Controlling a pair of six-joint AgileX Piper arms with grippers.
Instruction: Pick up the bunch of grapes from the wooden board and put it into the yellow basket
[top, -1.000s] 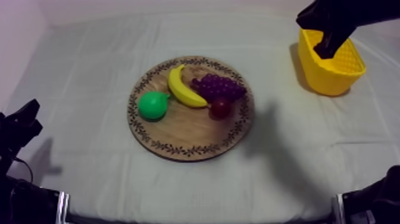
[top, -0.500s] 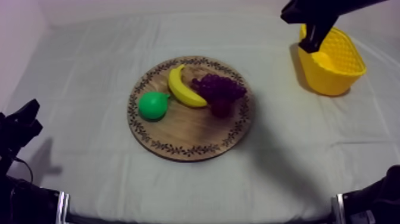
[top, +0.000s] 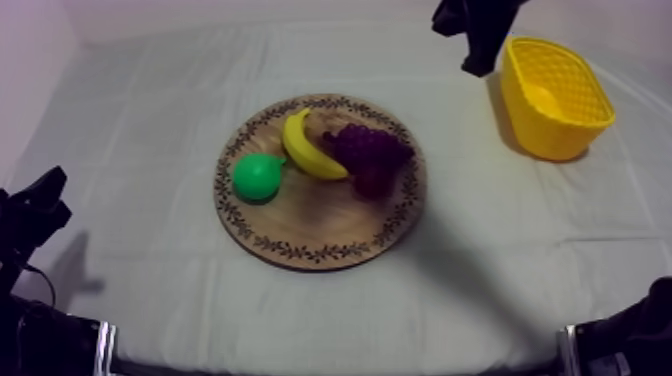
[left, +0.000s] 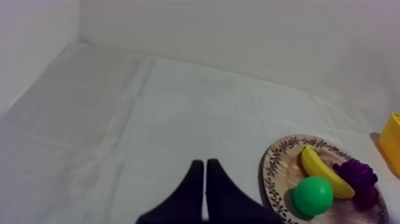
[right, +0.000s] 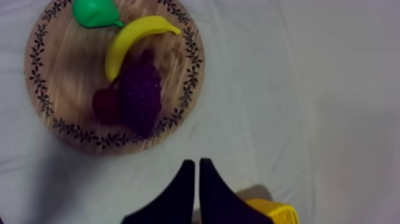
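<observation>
Right gripper (top: 479, 66), clenched empty at far right, should open wide, then drop squarely over the purple toy grape bunch (top: 368, 148).

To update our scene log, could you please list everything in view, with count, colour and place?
wooden board: one, brown with patterned rim, middle of the cloth
banana: one, yellow, on the board between pear and grapes
pear: one, green, on the board
bunch of grapes: one, purple, on the board, against the banana
small red fruit: one, red, on the board beside the grapes
yellow basket: one, yellow, on the cloth apart from the board
cloth: one, grey-white, under everything
left gripper: one, black, shut, over bare cloth
right gripper: one, black, shut, beside the basket
</observation>
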